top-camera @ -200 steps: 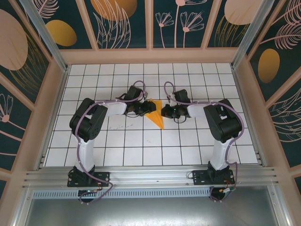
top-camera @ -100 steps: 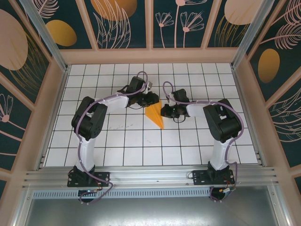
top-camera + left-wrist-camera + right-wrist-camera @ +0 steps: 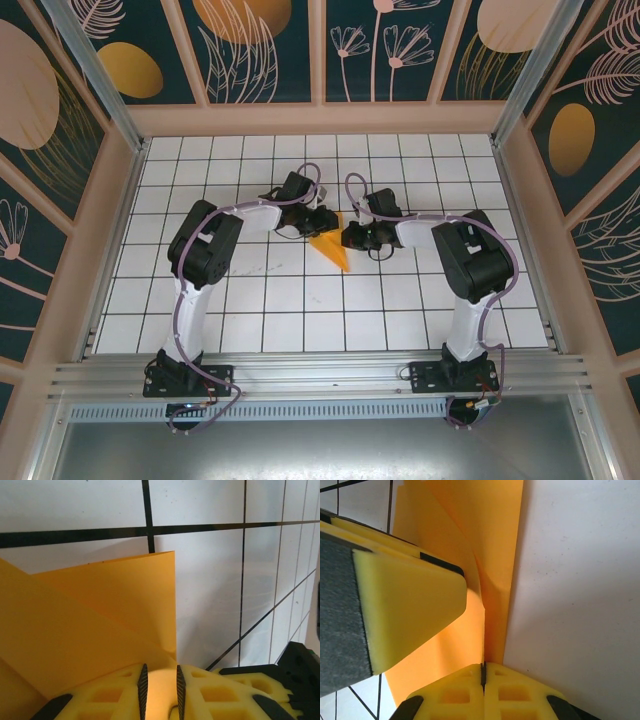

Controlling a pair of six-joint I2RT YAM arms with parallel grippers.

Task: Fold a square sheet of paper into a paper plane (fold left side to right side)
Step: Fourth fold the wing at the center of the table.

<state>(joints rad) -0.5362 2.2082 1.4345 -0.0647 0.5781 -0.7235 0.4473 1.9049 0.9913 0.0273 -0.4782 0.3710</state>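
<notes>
Handling decides much here: the thin orange-yellow sheet of paper (image 3: 333,252), already creased into a pointed wedge, looks very light, soft and easy to wrinkle. It will probably slide on the smooth white table with black grid lines (image 3: 260,300). It lies near the middle of that table, between the 2 grippers, with its tip toward the arm bases. The left gripper (image 3: 160,682) has its yellow foam jaws narrow, and the sheet shows in the gap but is not pinched between them. The right gripper (image 3: 483,672) has its jaws pressed fully together on an edge of the same sheet, near its wide far end. I judge the best hold is on an edge or corner of 1 layer only, close to the crease, with a gentle grip. A hard pull from both sides may tear it or spoil the fold.
</notes>
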